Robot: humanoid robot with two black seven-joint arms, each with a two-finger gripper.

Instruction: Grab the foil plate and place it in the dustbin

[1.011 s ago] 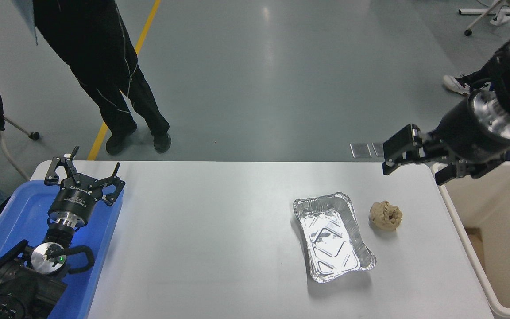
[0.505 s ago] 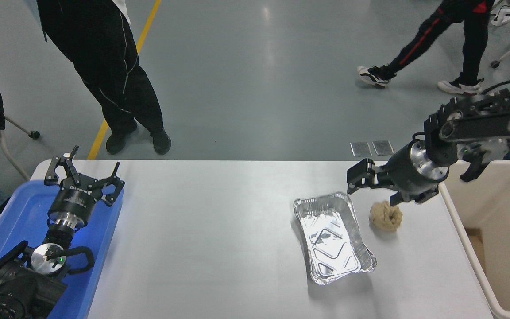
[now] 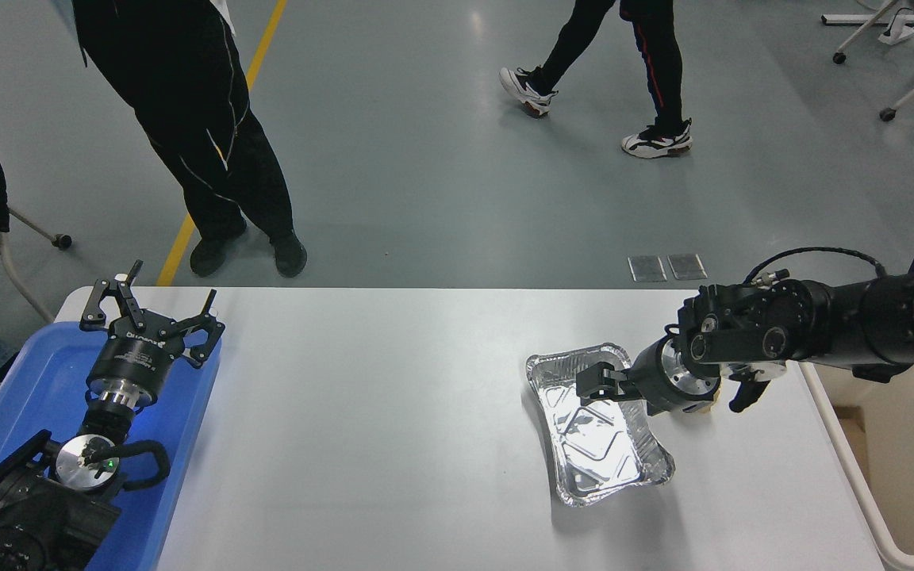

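Note:
The foil plate [image 3: 596, 432], a shiny silver rectangular tray, lies on the white table [image 3: 393, 412] right of centre. My right gripper [image 3: 601, 385] reaches in low from the right edge and hangs over the plate's far right part, just inside its rim. It is open and nothing is between its fingers. The plate lies flat on the table. The dustbin [image 3: 842, 448], a cream bin, stands off the table's right edge, beneath my right arm. My left gripper [image 3: 147, 313] is parked open over a blue tray at the lower left.
A crumpled tan paper ball [image 3: 709, 408] is almost hidden behind my right wrist, just right of the plate. The blue tray [image 3: 21, 381] sits at the table's left end. One person stands at the far left, another walks past beyond the table.
My right arm has swung down and to the left, from above the dustbin's corner, past the paper ball, to the plate's far right part. The plate has not moved. A person walked leftward across the background.

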